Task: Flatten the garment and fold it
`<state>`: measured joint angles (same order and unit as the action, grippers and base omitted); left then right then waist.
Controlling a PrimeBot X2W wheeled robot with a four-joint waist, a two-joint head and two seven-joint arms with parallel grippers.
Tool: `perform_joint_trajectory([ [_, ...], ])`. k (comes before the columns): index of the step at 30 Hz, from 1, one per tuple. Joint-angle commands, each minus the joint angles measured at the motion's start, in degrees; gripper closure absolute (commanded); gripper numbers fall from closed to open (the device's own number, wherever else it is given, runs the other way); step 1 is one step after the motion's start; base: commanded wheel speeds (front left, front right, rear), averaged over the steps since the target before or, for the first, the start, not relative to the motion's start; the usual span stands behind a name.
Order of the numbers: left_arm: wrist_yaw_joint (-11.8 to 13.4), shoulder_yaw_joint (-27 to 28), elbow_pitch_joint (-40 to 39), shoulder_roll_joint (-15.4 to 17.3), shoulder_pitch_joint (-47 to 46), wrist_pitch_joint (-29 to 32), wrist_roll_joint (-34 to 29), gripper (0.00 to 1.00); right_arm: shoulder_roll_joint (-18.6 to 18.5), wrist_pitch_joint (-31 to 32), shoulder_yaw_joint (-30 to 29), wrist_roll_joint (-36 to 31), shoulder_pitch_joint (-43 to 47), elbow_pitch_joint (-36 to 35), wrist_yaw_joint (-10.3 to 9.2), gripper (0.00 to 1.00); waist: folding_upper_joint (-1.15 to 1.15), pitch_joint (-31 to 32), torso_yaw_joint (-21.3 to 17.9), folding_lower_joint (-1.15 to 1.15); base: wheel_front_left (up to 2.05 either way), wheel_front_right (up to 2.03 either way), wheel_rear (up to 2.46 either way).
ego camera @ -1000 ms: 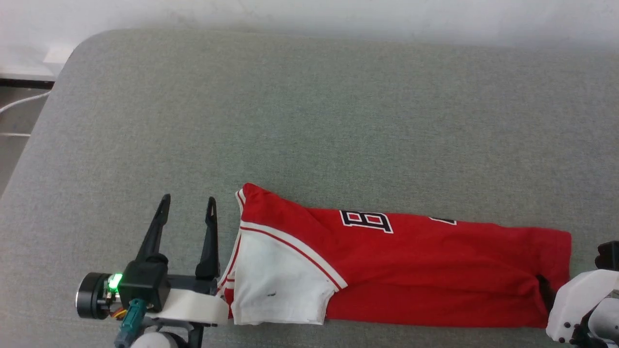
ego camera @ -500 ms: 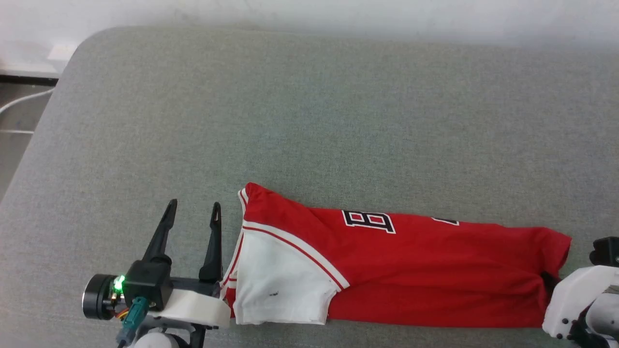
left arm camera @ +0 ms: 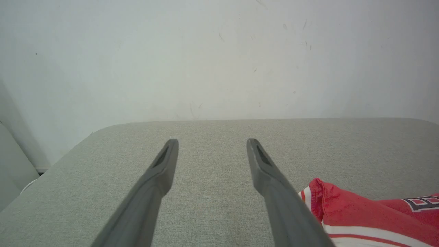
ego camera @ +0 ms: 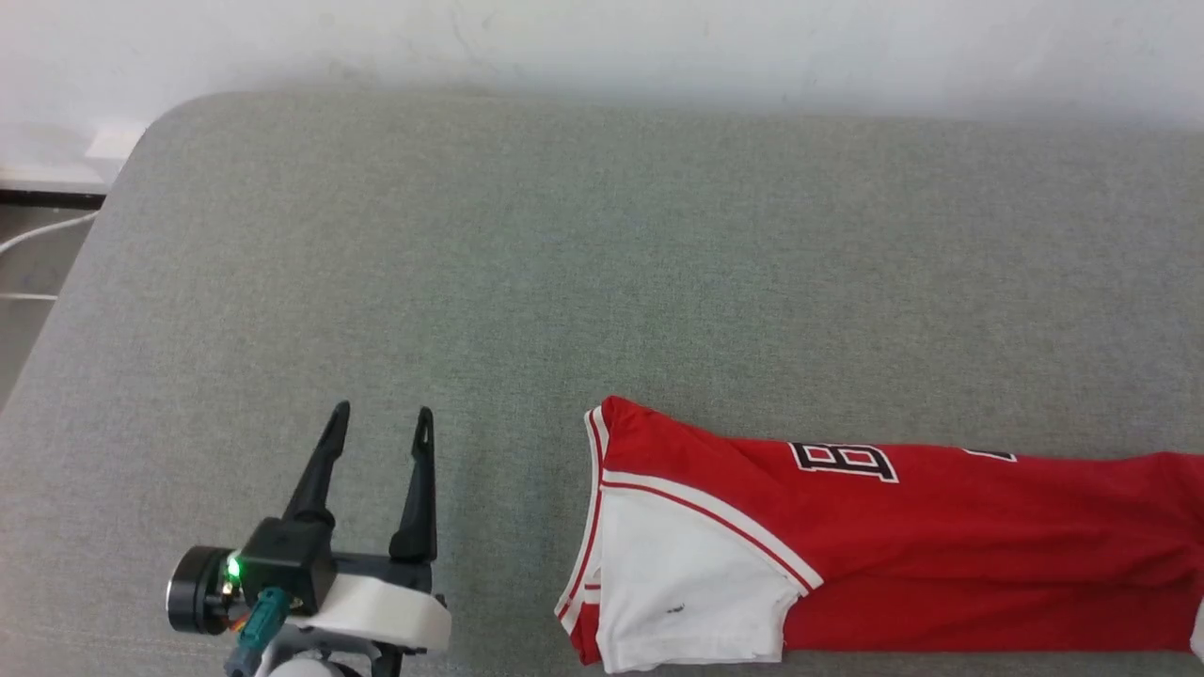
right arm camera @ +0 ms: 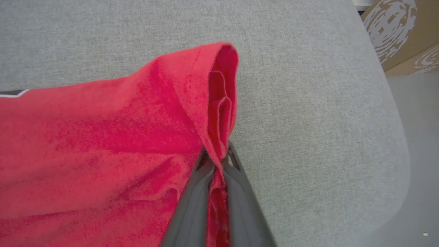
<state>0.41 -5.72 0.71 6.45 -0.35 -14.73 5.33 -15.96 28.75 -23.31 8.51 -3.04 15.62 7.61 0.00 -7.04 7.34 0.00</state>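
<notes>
So, main risk: your right pincer [right arm camera: 218, 156] had only a thin bunch of hem, and the folded layers gaped above it; a hard pull could, I judge, slip the cloth free or peel the layers apart.
Second risk: nothing anchored the collar end, so a tug would likely drag the whole garment [ego camera: 941, 555] rather than flatten it.
Right arm: low near the right end of the surface [ego camera: 564, 235], fingers pinched together on the hem.
Left arm: your left pincer [ego camera: 383, 410] hovered well above the surface, fingers spread wide and empty, well apart from the collar.
Garment: folded in a long band along the near side, white sleeve uppermost, hem end past the head view's right edge.
</notes>
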Motion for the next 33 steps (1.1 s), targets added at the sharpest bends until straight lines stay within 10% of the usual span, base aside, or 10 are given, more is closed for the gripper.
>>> perform_joint_trajectory([
  [1, -0.6, 0.3, 0.3, -0.4, 0.8, -0.3, -0.6, 0.00, 0.2, 0.2, 0.6, 0.7, 0.8, -0.8, -0.12, 1.00, 0.00, 0.5, -0.1, 0.00, 0.00, 0.00, 0.00],
  [19, -2.6, 1.4, 1.3, -2.2, 3.3, -0.3, -1.0, 0.00, 3.9, 11.4, 20.0, 14.6, 11.2, -27.1, -0.12, 1.00, 0.00, 4.8, 4.0, 0.00, 0.00, 0.00, 0.00],
  [33, -3.3, 2.0, 2.4, -2.7, 2.8, -0.3, -1.6, 0.00, 11.5, 8.8, 31.0, 19.9, 1.4, -18.3, -0.12, 1.00, 0.00, 4.0, 11.8, 0.00, 0.00, 0.00, 0.00],
])
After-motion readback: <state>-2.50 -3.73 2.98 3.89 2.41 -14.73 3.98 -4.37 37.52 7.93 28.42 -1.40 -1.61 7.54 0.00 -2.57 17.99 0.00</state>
